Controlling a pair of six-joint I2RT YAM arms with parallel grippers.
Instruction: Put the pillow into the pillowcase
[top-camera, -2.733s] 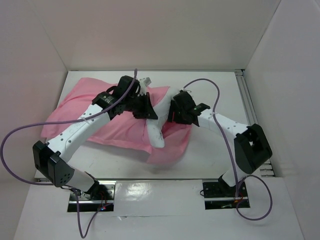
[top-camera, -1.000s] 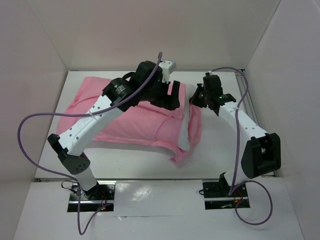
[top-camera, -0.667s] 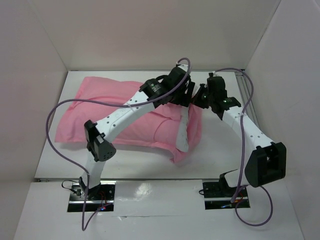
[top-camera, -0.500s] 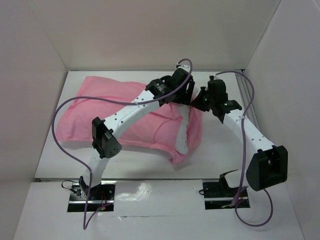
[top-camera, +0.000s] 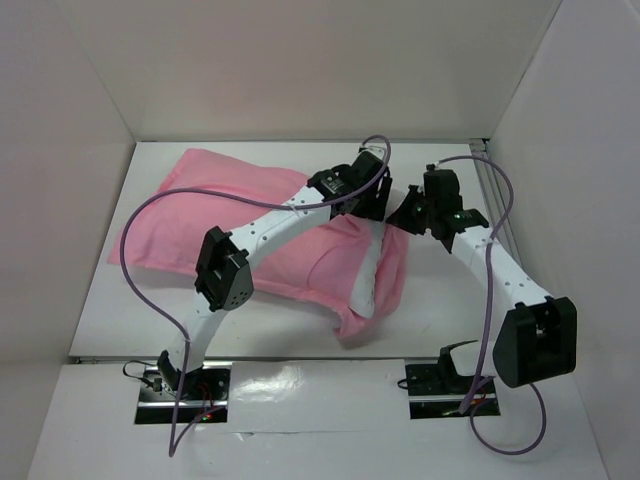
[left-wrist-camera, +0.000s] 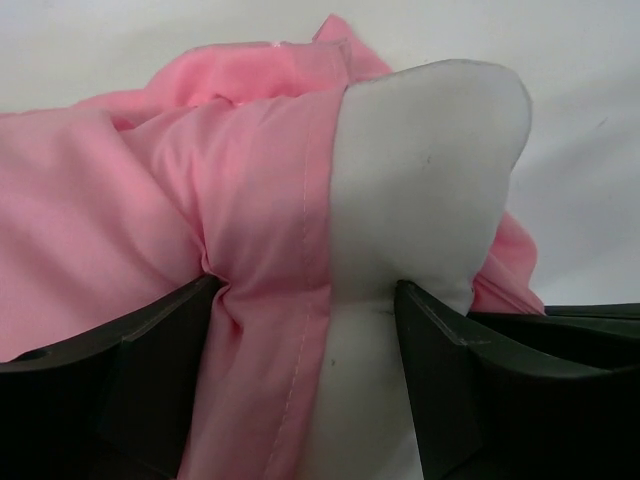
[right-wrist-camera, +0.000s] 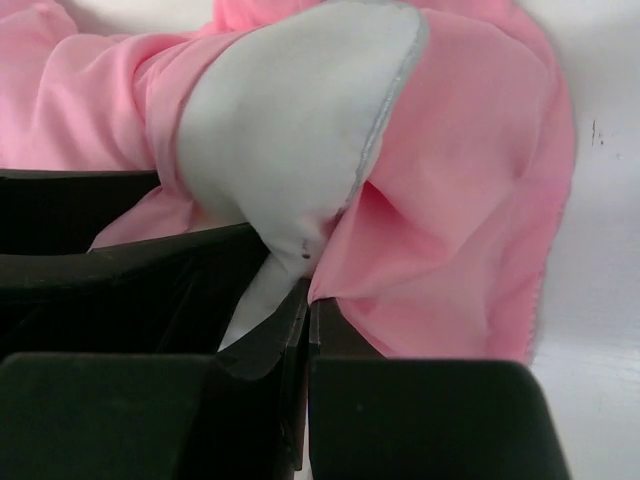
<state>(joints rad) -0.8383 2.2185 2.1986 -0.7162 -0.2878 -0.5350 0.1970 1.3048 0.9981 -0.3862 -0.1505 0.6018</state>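
1. nearest the arm bases, a loose fold at the mouth of the pillowcase (top-camera: 300, 262) is seen lying slack on the worktop (top-camera: 450, 300), with nothing white showing in it.
2. just behind that fold, a narrow strip of the pillow (top-camera: 371, 272) is left uncovered along the open end. the pillow is judged to be almost wholly inside, since the rest of the pink sack is filled out plump.
3. at the far corner of that open end, the left fingers (left-wrist-camera: 160, 370) are spread wide, astride the pillow's end. one is pressed into the pink hem, the other against bare white. in the left wrist view a rounded white corner is shown poking past the hem.
4. beside them, the right fingers (right-wrist-camera: 400, 420) are pressed together. a fold of the pillowcase edge appears to be pinched at their tips, right next to the same white corner.
5. farther off to the left, the closed end of the pillowcase is seen filled out on the worktop, well apart from both sets of fingers.
6. what is left is judged to be little: the hem is to be drawn over the exposed strip and corner, and the slack near fold pulled straight.
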